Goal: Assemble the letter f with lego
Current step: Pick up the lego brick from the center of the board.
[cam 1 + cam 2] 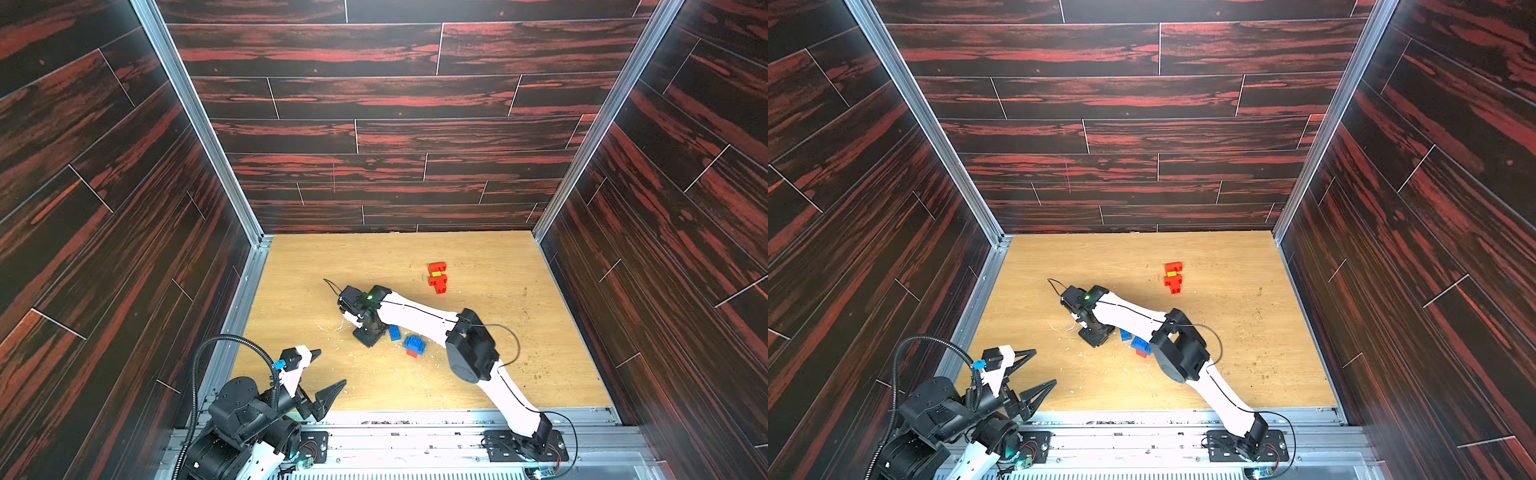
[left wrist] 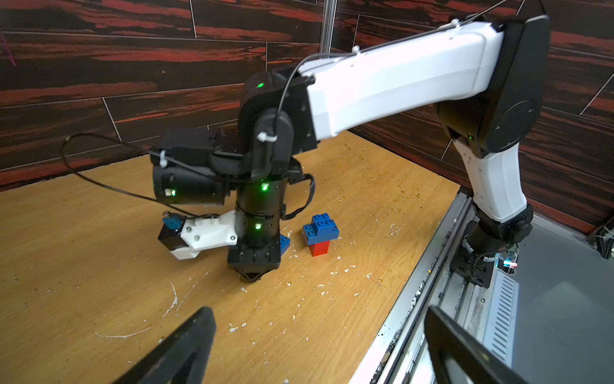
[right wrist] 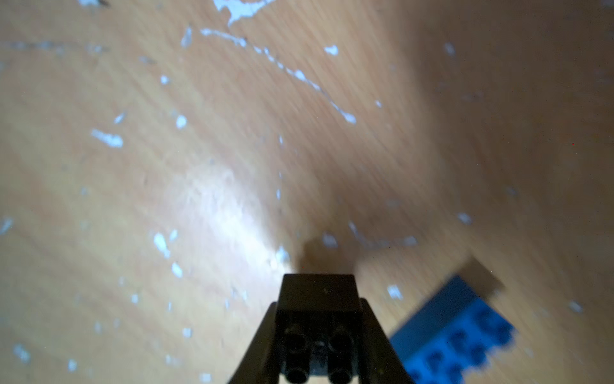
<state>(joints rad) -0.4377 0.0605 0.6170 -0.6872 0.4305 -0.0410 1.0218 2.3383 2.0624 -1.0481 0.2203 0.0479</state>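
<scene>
My right gripper (image 3: 319, 307) points straight down just above the wooden floor, shut on a small black lego brick (image 3: 317, 296) whose studs face the camera. In the left wrist view its tips (image 2: 252, 277) hover close to the floor. A loose blue brick (image 3: 455, 332) lies right beside it (image 1: 394, 332). A little further right, a blue stack on a red brick (image 1: 414, 345) stands upright (image 2: 320, 229). A red assembly with a lime green brick in it (image 1: 437, 277) lies further back. My left gripper (image 1: 330, 368) hangs open and empty near the front left corner (image 2: 319, 329).
Dark wood-patterned walls enclose the wooden floor (image 1: 498, 332) on three sides. A metal rail (image 1: 415, 419) runs along the front edge, carrying both arm bases. White flecks and scratches mark the floor around the right gripper.
</scene>
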